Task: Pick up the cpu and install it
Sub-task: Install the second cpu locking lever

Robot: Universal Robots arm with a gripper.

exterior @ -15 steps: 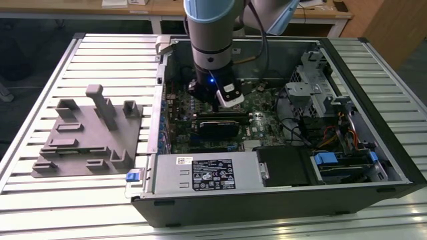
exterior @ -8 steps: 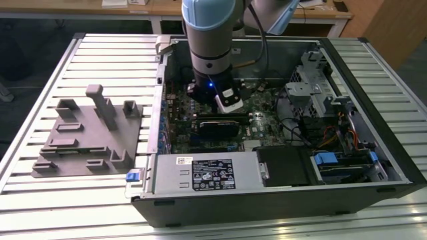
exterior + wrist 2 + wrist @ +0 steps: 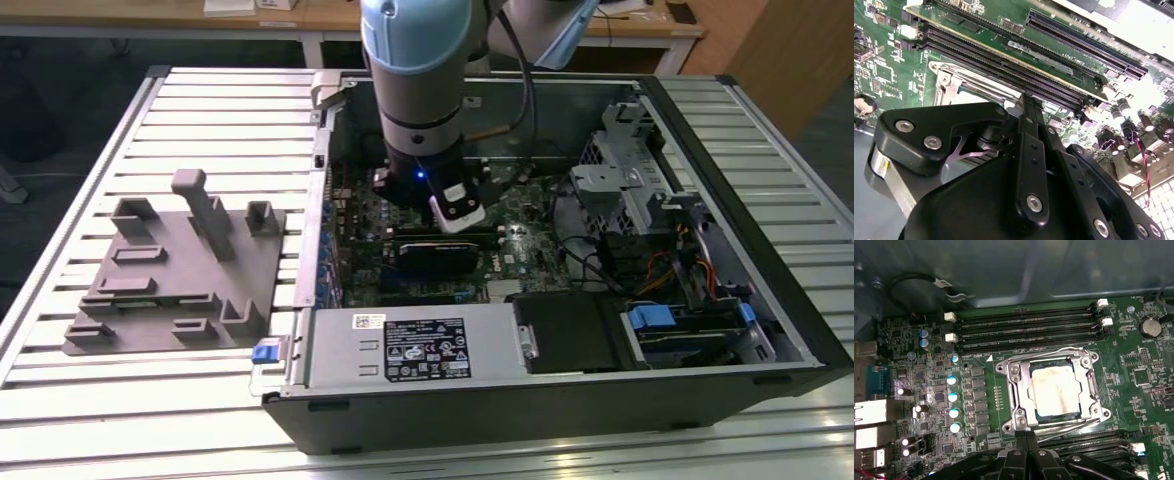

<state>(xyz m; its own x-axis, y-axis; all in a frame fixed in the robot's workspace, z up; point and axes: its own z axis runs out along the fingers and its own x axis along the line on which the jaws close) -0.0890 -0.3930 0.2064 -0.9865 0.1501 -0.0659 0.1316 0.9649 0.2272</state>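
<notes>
In the exterior view, the arm is seen reaching down into an open computer case (image 3: 747, 330) that lies on a slatted table (image 3: 80, 420). The gripper (image 3: 458, 215) is held low over the green motherboard (image 3: 527, 235), just above a black rectangular block (image 3: 434, 255). A grey fixture (image 3: 174, 270) is seen on the table toward the exterior view's left, close beside the case. The fingers are pressed together.

In the second wrist view, the black gripper body (image 3: 1019, 190) is seen in the foreground, with dark memory slots (image 3: 1004, 65) and part of a metal socket frame (image 3: 954, 82) behind it.

In the first wrist view, the cpu (image 3: 1053, 390) is shown as a small flat square with a pale silver, faintly stained top. It is seated flat inside the metal socket frame (image 3: 1015, 390) on the motherboard (image 3: 929, 390), between two banks of memory slots (image 3: 1024, 327). It lies apart from the gripper (image 3: 1026, 460), untouched by it. Being square, no long axis is presented; its edges are in line with the memory slots.
</notes>
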